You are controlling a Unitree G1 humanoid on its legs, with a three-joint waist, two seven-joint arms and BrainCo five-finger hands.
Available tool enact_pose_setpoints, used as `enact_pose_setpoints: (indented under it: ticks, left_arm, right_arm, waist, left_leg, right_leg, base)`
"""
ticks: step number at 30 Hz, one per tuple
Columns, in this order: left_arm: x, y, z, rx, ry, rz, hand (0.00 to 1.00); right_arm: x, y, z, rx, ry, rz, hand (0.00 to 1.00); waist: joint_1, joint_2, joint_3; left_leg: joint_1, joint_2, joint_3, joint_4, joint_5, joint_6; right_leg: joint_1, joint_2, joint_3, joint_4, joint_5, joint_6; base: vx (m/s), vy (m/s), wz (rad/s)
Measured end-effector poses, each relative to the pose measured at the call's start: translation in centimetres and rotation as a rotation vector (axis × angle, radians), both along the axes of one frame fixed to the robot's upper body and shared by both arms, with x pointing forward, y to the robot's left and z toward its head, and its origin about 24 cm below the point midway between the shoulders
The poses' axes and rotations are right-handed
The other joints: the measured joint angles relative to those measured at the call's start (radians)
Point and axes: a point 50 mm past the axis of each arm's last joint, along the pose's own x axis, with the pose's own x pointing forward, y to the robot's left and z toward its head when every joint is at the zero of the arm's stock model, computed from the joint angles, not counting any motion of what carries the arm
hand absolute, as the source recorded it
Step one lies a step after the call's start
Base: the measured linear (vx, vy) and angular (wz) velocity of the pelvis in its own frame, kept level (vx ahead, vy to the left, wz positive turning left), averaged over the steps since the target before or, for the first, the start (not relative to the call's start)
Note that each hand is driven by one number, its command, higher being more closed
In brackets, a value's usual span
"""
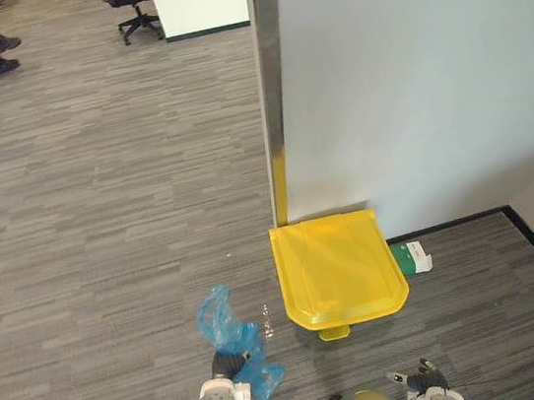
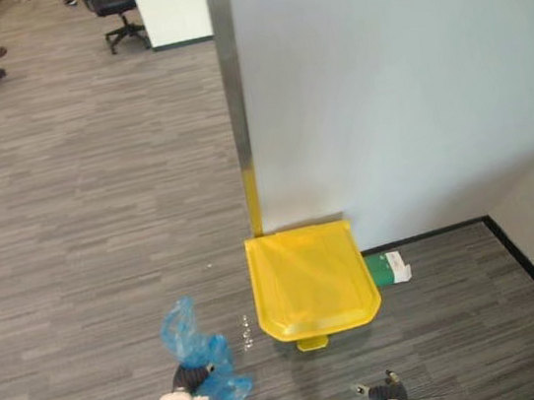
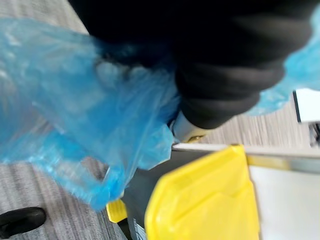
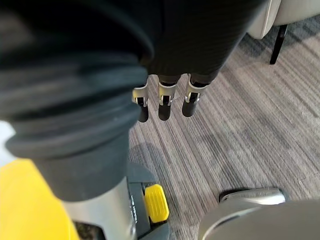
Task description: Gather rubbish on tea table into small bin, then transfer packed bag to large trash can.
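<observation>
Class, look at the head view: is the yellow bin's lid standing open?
No, the yellow lid lies flat and closed, hiding the inside.

Two head cameras look steeply down from high up at grey carpet (image 1: 103, 233), a pale wall (image 1: 408, 71) and a closed yellow bin (image 1: 338, 268) at its foot. Both take in almost the same scene, slightly offset. The left wrist camera sits very close behind the left hand (image 3: 235, 75), facing a blue bag (image 3: 75, 115) and that same bin. The right wrist camera looks along the right hand (image 4: 164, 102) down to the carpet and the bin's yellow pedal (image 4: 156, 202).
</observation>
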Motion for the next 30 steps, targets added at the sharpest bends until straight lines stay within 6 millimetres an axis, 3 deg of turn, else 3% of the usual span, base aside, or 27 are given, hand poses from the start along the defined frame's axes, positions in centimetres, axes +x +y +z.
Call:
enact_pose_setpoints:
  ticks: [1, 2, 5, 8, 9, 10, 13, 14, 15, 17, 20, 21, 23, 30]
  left_arm:
    - [-0.1, 0.0, -0.1, -0.003, 0.004, 0.002, 1.0]
    - [-0.3, -0.2, -0.1, -0.007, 0.01, 0.0, 1.0]
    - [-0.3, -0.6, 0.0, -0.023, 0.0, -0.005, 1.0]
    - [0.5, -0.5, 0.3, -0.014, -0.02, -0.019, 1.0]
    - [0.8, -0.3, 0.5, -0.008, -0.028, -0.022, 1.0]
    - [1.0, 0.0, 0.6, 0.006, -0.035, -0.023, 1.0]
    - [0.8, 0.7, 0.6, 0.03, -0.029, -0.025, 1.0]
    - [0.9, 0.6, 0.6, 0.029, -0.031, -0.024, 1.0]
    - [0.9, 0.7, 0.6, 0.032, -0.033, -0.021, 1.0]
    - [0.3, 1.3, 0.3, 0.044, -0.016, 0.003, 1.0]
    - [0.1, 1.4, 0.3, 0.05, -0.011, 0.012, 1.0]
    - [0.1, 1.2, 0.1, 0.044, -0.002, 0.015, 1.0]
    - [-0.4, -0.2, -0.2, 0.002, 0.013, 0.017, 1.0]
    - [-0.1, -0.5, -0.2, -0.002, 0.015, -0.003, 1.0]
  right_arm:
    - [0.5, 0.0, 0.2, -0.001, -0.016, 0.0, 0.0]
    - [0.6, 0.0, 0.2, -0.002, -0.02, 0.0, 0.0]
    - [0.0, -0.1, 0.1, -0.003, -0.012, -0.005, 0.0]
    - [0.0, -0.1, 0.1, 0.006, -0.018, -0.022, 0.0]
    - [0.1, 0.0, 0.1, 0.008, -0.019, -0.023, 0.0]
    - [0.1, 0.5, 0.0, 0.019, -0.02, -0.021, 0.0]
    - [0.4, 0.6, 0.1, 0.021, -0.03, -0.018, 0.0]
    - [0.6, 0.8, 0.2, 0.023, -0.037, -0.015, 0.0]
    - [0.8, 0.8, 0.3, 0.021, -0.046, -0.014, 0.0]
    - [0.9, 0.7, 0.4, 0.016, -0.055, -0.012, 0.0]
    - [-0.1, 1.0, 0.0, 0.027, -0.028, -0.018, 0.0]
    - [0.0, 0.8, 0.1, 0.024, -0.03, -0.025, 0.0]
    - [-0.3, -0.3, 0.1, -0.007, -0.017, -0.023, 0.0]
    - [-0.6, -0.6, 0.0, -0.012, -0.002, -0.048, 0.0]
  waist:
    - [0.001, -0.01, 0.007]
    - [0.0, -0.013, 0.009]
    - [-0.012, 0.015, 0.0]
    - [-0.026, 0.018, 0.001]
    - [-0.026, 0.013, 0.003]
    - [-0.024, -0.008, 0.007]
    - [-0.025, -0.031, 0.025]
    - [-0.025, -0.029, 0.031]
    - [-0.022, -0.017, 0.038]
    - [-0.023, -0.015, 0.04]
    - [-0.019, -0.041, 0.024]
    - [-0.02, -0.038, 0.024]
    - [-0.017, 0.02, 0.005]
    - [-0.018, 0.027, 0.01]
  left_leg:
    - [-0.025, -0.008, 0.012, 0.144, -0.06, 0.035]
    - [-0.02, -0.022, 0.02, 0.226, -0.097, 0.042]
    - [0.076, -0.038, 0.022, 0.284, -0.187, 0.023]
    - [0.134, -0.083, 0.021, 0.047, -0.193, 0.015]
    - [0.152, -0.102, 0.02, -0.027, -0.186, 0.026]
    - [0.151, -0.13, 0.041, -0.058, -0.156, 0.055]
    - [0.132, -0.164, 0.086, -0.04, -0.151, 0.076]
    - [0.115, -0.157, 0.109, -0.031, -0.146, 0.096]
    - [0.114, -0.146, 0.122, -0.034, -0.141, 0.096]
    - [0.12, -0.108, 0.128, -0.034, -0.128, 0.083]
    - [0.118, -0.099, 0.11, -0.047, -0.115, 0.057]
    - [0.114, -0.096, 0.093, -0.05, -0.111, 0.048]
    - [0.085, -0.057, 0.073, -0.076, -0.098, 0.035]
    - [0.136, -0.035, 0.07, -0.081, -0.077, 0.03]
  right_leg:
    - [0.001, -0.007, 0.004, -0.035, 0.034, -0.002]
    - [0.011, -0.013, 0.009, -0.058, 0.054, 0.002]
    - [0.001, -0.012, 0.008, -0.121, 0.127, 0.029]
    - [-0.007, -0.015, 0.017, -0.227, 0.233, 0.068]
    - [-0.02, -0.025, 0.026, -0.246, 0.262, 0.076]
    - [-0.038, -0.046, 0.048, -0.256, 0.287, 0.083]
    - [-0.066, -0.073, 0.094, -0.254, 0.311, 0.121]
    - [-0.082, -0.08, 0.089, -0.25, 0.294, 0.144]
    - [-0.098, -0.081, 0.079, -0.213, 0.27, 0.133]
    - [-0.119, -0.086, 0.021, 0.048, 0.176, 0.065]
    - [-0.047, -0.095, 0.05, 0.056, 0.029, 0.108]
    - [-0.032, -0.077, 0.048, 0.007, 0.022, 0.101]
    - [-0.026, -0.02, 0.04, -0.084, 0.049, 0.089]
    - [0.022, 0.009, 0.028, -0.075, 0.044, 0.053]
  base:
    - [-0.15, 0.038, -0.04]
    - [-0.15, 0.048, -0.01]
    - [-0.14, 0.12, 0.05]
    - [-0.2, 0.181, 0.06]
    - [-0.23, 0.184, -0.17]
    - [-0.24, 0.169, -0.27]
    - [-0.29, 0.093, -0.43]
    - [-0.27, -0.015, -0.39]
    - [-0.23, -0.066, -0.35]
    - [-0.14, -0.097, -0.23]
    - [-0.03, -0.183, 0.05]
    - [0.04, -0.176, 0.05]
    - [0.03, -0.209, -0.07]
    - [0.09, -0.079, 0.01]
